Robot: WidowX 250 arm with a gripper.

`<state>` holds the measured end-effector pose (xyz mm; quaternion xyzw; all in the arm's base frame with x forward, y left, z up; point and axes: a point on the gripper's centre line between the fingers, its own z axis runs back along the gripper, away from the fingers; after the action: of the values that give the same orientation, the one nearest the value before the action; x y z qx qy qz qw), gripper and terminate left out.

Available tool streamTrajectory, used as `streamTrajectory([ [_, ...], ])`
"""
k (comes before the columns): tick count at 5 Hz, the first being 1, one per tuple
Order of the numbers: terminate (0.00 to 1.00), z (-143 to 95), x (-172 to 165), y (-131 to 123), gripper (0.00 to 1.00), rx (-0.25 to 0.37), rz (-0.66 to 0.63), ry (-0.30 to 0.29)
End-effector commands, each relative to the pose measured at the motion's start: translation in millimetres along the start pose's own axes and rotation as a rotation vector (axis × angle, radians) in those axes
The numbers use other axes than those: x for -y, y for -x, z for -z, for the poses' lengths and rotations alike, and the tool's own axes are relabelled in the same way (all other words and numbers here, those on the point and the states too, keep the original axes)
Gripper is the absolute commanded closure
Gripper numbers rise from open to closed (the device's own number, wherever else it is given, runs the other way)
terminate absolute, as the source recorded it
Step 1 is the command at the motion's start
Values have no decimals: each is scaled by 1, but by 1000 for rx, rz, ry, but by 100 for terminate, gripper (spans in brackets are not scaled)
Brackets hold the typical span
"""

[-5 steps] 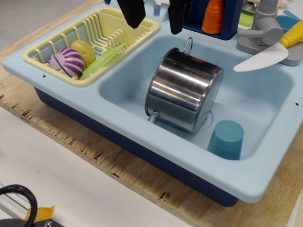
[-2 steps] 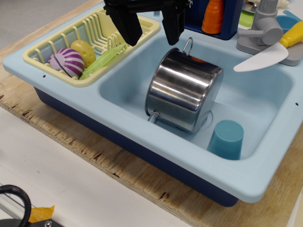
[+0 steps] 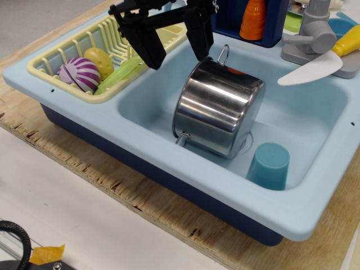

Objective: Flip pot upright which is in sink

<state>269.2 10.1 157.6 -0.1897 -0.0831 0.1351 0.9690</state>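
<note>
Gripper [image 3: 175, 52], black and two-fingered, is hanging with its jaws spread wide and holding nothing, above the far-left part of the basin, just beside the pot's upper rim; whether one finger is touching the pot cannot be told. Nearest the front edge of the worktop, a teal cup [image 3: 269, 165] is standing mouth-down in the basin's near-right corner. Just behind it, the pot [image 3: 218, 108] is lying tipped in the sink [image 3: 169, 169], its mouth facing up and left, one wire handle pointing toward the far edge and the other toward the near wall. Toward the far-left corner, a yellow dish rack [image 3: 56, 56] is holding toy vegetables. At the far-right corner, a grey faucet [image 3: 312, 36] is standing beside a toy knife [image 3: 315, 66]. Judged from this: no grasp is made yet; gripping and righting the pot remain.
</note>
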Motion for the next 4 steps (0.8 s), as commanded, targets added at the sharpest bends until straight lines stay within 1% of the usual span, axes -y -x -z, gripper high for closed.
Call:
streamTrajectory([
  [1, 0, 4, -1, 3, 0, 31, -62, 56],
  [3, 0, 21, 11, 7, 0, 34, -41, 157],
  [4, 0, 27, 21, 6, 0, 28, -35, 182],
])
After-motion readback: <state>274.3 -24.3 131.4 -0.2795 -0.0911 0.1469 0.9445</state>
